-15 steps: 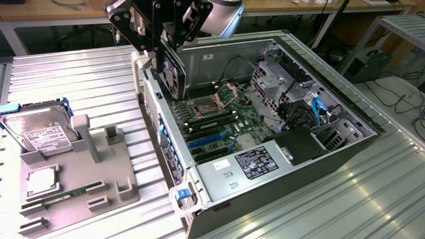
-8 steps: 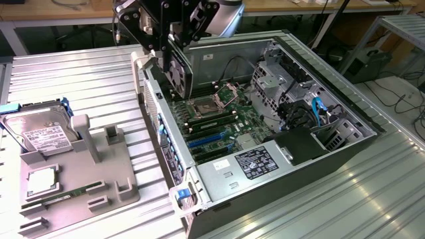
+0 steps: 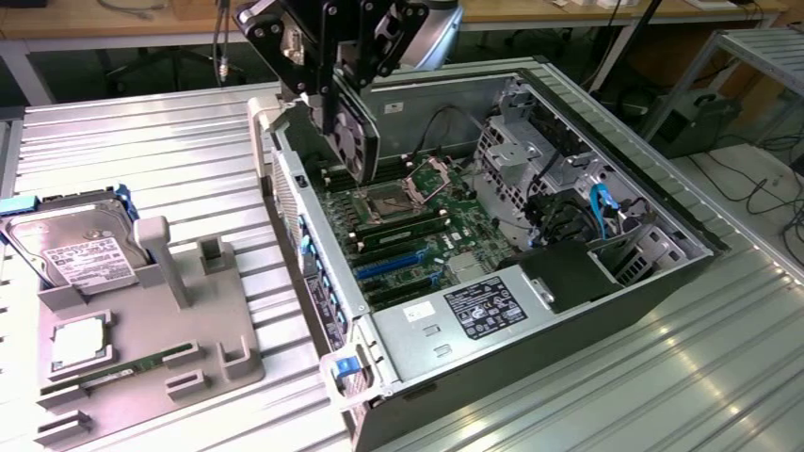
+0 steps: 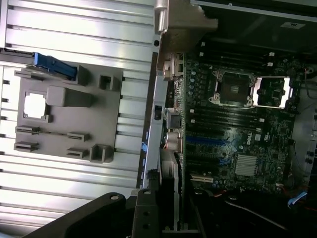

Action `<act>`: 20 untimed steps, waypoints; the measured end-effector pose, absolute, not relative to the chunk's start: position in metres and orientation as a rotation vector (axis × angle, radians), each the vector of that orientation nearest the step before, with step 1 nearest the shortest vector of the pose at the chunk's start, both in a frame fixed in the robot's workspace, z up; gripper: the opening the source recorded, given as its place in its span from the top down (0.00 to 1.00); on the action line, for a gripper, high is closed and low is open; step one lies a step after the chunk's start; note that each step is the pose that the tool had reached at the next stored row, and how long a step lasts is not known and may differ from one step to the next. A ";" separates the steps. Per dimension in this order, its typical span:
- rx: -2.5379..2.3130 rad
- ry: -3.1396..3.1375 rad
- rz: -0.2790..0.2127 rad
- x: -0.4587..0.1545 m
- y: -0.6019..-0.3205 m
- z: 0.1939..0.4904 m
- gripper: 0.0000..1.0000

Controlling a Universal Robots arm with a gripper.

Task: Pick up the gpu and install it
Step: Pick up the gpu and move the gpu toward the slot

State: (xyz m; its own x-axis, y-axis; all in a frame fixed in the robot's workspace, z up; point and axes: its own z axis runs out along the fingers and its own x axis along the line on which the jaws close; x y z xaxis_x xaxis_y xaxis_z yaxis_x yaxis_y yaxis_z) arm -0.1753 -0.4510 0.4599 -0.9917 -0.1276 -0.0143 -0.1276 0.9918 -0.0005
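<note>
Exterior view. The gripper (image 3: pixel 333 99) sits at upper centre of the frame, jaws partly closed and clamped on the gpu (image 3: pixel 358 141). The card hangs on edge, its black cooler face turned toward the exterior view's left. It is clear of the board, above the rear-wall end of the open computer case (image 3: pixel 503 377). The case lies on its side on the ribbed metal table (image 3: pixel 151 151), occupying centre and right of the frame.

Inside the case:
- The motherboard (image 3: pixel 415 235) is exposed, with the CPU socket (image 3: pixel 383 205) just below the card.
- The blue expansion slots (image 3: pixel 390 266) are lower down, toward frame centre.
- A labelled power supply (image 3: pixel 484 311) is at lower centre.

At lower left a grey holder (image 3: pixel 164 348) carries three parts:
- a hard drive (image 3: pixel 82 250) standing tilted at its upper end;
- a processor (image 3: pixel 78 344);
- a green memory stick (image 3: pixel 120 370) standing on edge.

Wrist view. The gripper (image 4: pixel 158 218) appears as dark fingers with the gpu (image 4: pixel 172 188) between them, seen edge-on with pale metal along the visible edge. The card lines up beside the case's rear wall, over the motherboard (image 4: pixel 237 134) edge and not seated. The CPU socket (image 4: pixel 233 89), a finned heatsink (image 4: pixel 246 164) and a blue slot (image 4: pixel 213 141) are in view on the board. The grey holder (image 4: pixel 64 119) lies on the table on the far side of the case wall, well apart from the card.
</note>
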 end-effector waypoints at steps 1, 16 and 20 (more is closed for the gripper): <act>-0.200 3.121 0.001 -0.174 -0.451 0.460 0.72; -0.200 3.121 0.001 -0.155 -0.451 0.459 0.72; -0.200 3.121 0.001 -0.150 -0.451 0.459 0.72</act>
State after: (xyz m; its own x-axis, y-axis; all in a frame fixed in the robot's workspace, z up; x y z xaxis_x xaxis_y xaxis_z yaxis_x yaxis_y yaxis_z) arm -0.1500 -0.4509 0.4593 -0.9917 -0.1276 -0.0143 -0.1276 0.9918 -0.0005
